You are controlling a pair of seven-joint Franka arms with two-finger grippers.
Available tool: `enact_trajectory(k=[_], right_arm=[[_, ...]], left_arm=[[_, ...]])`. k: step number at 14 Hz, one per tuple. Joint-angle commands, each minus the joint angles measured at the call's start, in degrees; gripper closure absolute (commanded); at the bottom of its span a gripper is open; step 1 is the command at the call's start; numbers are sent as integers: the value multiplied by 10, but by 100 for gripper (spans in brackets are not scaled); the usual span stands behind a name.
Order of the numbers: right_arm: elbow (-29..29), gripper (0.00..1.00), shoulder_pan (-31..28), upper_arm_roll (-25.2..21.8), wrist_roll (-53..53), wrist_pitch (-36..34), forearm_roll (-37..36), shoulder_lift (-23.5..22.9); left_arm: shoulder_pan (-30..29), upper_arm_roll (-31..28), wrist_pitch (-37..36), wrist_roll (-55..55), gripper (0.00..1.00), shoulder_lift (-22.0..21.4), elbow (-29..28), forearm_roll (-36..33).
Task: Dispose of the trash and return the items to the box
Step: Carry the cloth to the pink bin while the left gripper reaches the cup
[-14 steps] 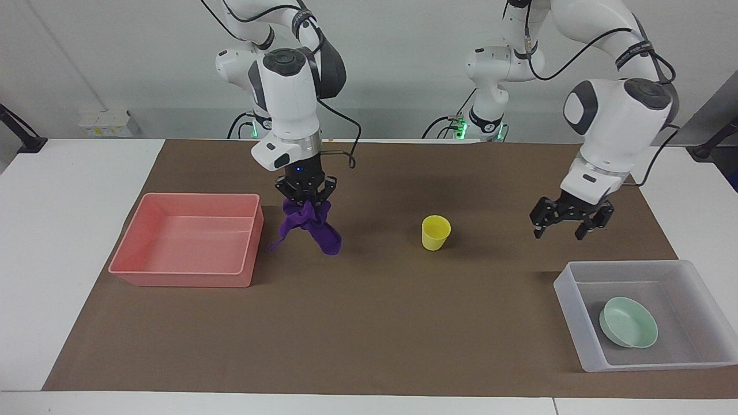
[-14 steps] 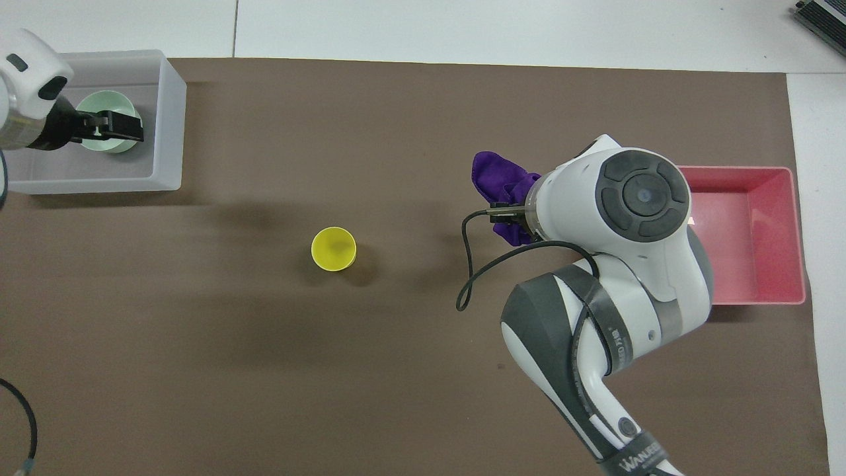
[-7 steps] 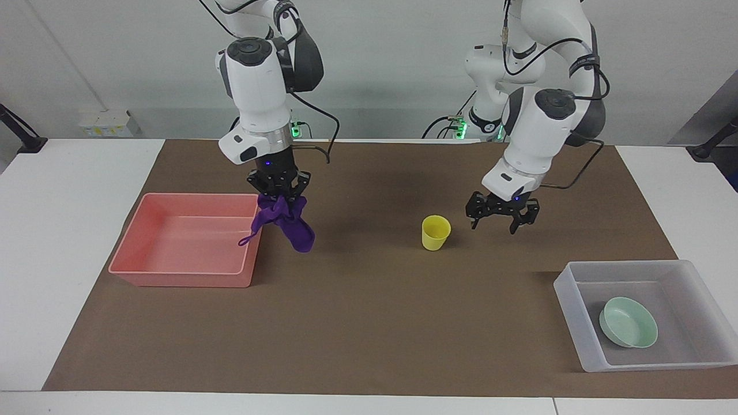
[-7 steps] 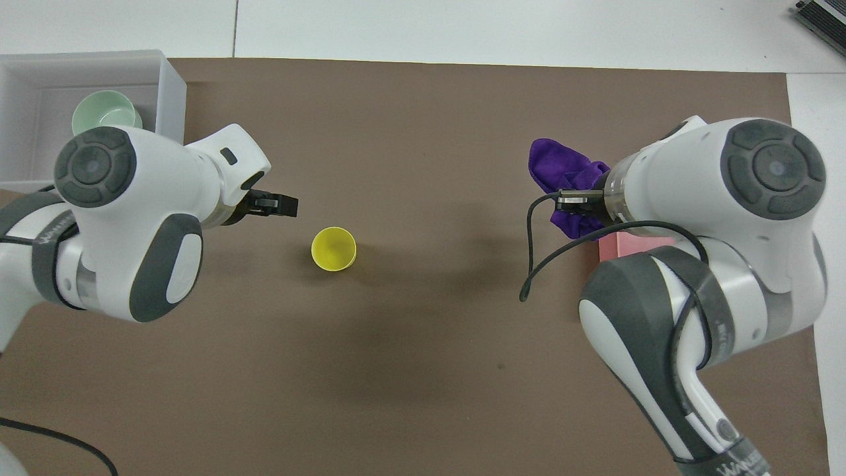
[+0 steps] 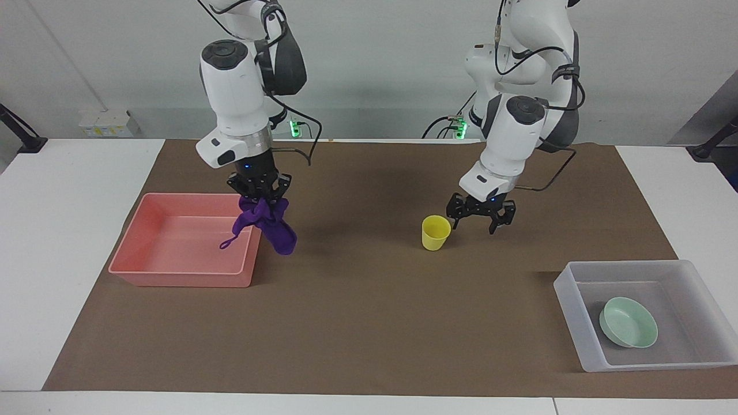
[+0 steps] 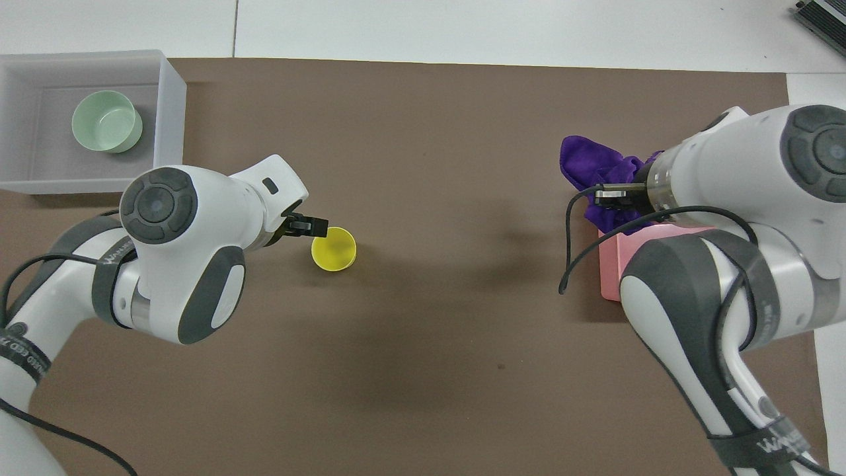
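We see the purple cloth (image 5: 266, 222) hanging in the air from the right gripper (image 5: 259, 193), whose fingers are clamped on its bunched top. It hangs over the rim of the pink tray (image 5: 173, 272) that sits at the right arm's end of the table, and its thin strip dangles above the tray's floor. That tray holds nothing else. At the left arm's end, near the table corner farthest from the robots, we find the translucent box (image 5: 576, 320) with the mint-green bowl (image 5: 628, 323) lying in it. The yellow cup (image 5: 435, 232) stands upright on the brown mat (image 5: 369, 323) near the middle of the table, outside both containers. The left gripper (image 5: 481, 214) hovers low just beside the cup, on the side toward the left arm's end, with its fingers spread and nothing between them.

Compared with half a second ago, we note that the right gripper has carried the cloth farther toward the pink tray, and the left gripper has drawn closer to the cup. Cup, bowl and both containers lie where they were.

We count one cloth, one cup, one bowl, one pink tray, one box and two grippers.
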State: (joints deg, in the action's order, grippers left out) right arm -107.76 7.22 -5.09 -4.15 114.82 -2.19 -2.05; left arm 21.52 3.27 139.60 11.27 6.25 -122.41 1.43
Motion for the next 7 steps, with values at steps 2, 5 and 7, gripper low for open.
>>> enact_trajectory(k=[2,5,7], right_arm=[[-54,100,-58,7,83,35,16,20],[-99,100,-82,6,122,95,17,16],[-125,100,-90,6,136,123,17,11]], left_arm=[[15,-10,34,3,10,-9,-34,4],[28,-9,53,5,24,-1,-42,4],[33,-9,54,25,52,-1,-50,4]])
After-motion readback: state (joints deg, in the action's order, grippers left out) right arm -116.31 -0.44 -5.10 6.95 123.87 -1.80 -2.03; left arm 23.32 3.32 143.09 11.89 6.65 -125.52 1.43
